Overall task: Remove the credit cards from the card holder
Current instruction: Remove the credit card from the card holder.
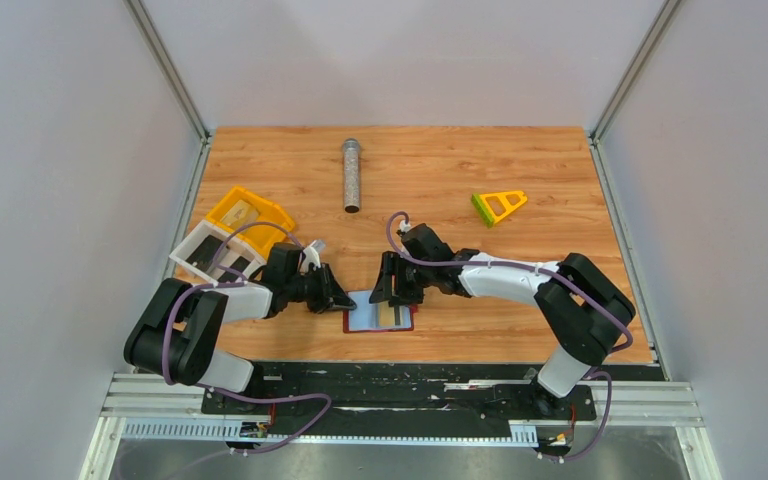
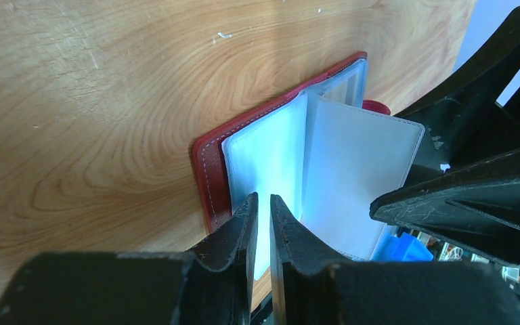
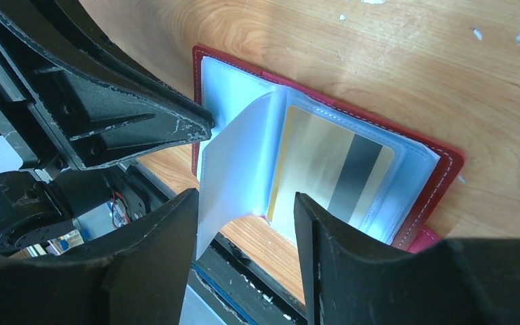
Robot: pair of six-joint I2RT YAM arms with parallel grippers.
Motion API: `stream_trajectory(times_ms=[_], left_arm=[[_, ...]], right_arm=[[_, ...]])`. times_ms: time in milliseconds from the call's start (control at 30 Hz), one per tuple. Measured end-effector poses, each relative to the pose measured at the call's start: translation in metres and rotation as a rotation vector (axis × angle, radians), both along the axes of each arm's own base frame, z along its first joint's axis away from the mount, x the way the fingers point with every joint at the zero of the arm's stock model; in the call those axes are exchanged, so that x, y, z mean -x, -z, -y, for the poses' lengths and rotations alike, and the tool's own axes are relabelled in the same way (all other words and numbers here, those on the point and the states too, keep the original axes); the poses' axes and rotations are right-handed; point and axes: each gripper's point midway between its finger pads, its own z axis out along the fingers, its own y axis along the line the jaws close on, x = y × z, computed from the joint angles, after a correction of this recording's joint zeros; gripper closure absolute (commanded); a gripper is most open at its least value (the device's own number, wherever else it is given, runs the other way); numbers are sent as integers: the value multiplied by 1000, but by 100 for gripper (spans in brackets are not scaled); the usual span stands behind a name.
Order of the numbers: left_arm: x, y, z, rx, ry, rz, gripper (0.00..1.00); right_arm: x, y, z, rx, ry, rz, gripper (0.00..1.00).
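The dark-red card holder (image 1: 360, 322) lies open near the table's front edge, its light blue-grey pockets (image 2: 264, 149) facing up. A tan-gold credit card (image 3: 325, 162) with a dark stripe sits inside a right-hand pocket. One clear pocket leaf (image 3: 237, 162) stands raised at the fold. My right gripper (image 3: 244, 200) is open and straddles that leaf, which lies close to its left finger (image 3: 169, 230). My left gripper (image 2: 263, 203) is nearly closed with nothing in the slit, its tips down on the left pocket page (image 2: 244, 217).
A metal cylinder (image 1: 351, 175) lies at the back middle and a yellow-green triangular piece (image 1: 498, 205) at the back right. A yellow tray (image 1: 260, 212) and a white tray (image 1: 188, 252) stand at the left. The table's front edge runs just below the holder.
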Motion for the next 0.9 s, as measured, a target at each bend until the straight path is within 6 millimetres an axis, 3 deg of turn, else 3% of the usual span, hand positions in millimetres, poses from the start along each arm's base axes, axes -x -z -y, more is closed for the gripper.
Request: stream_trajectory(times_ms=[200,433,567,733,900], left_arm=[[1,-1,0,3,-5,-5,80],[4,-9,-10,-42,-63,2,74],[-4,-32,-19,-91,-128,44,70],[-14,-76,-27,-85,-198,161,69],[-12,-91,-22,-41,-190,180,71]], right_arm=[[0,-2,-6,-17,-17,-8,46],[3,-13,-37,-69,-85,-3,44],[7,-14,-46,-85,-110,-2,45],[9,-13,-47,-82,-115,-1,49],[7,-11,-38,-40,-104,18,52]])
